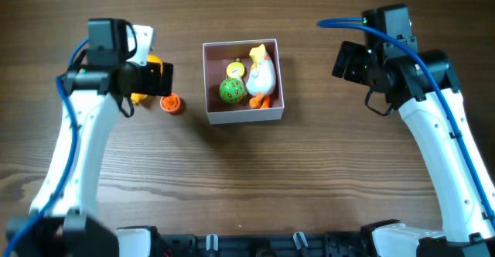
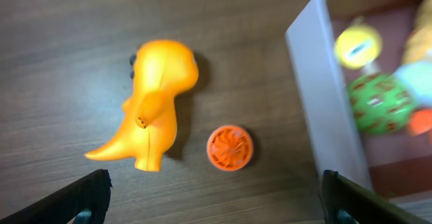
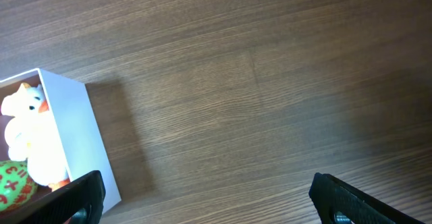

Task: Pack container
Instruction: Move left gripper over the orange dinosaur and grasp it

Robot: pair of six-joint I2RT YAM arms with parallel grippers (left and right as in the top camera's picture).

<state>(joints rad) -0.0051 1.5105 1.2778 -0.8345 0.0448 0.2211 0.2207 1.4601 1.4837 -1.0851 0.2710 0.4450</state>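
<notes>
Container [image 1: 244, 114] near left claw [image 2: 214, 183], spread above orange dinosaur [image 2: 158, 96], right claw [image 3: 208, 180] also spread, farther from container

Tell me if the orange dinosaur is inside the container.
No, the dinosaur lies on the table outside the container, beside a small orange wheel.

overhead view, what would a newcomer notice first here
The white box near mid-frame stands out first, with a white duck and a green ball inside it. Just left of it, outside the box, are an orange dinosaur and a small orange disc, with the open left hand hovering over them.
</notes>
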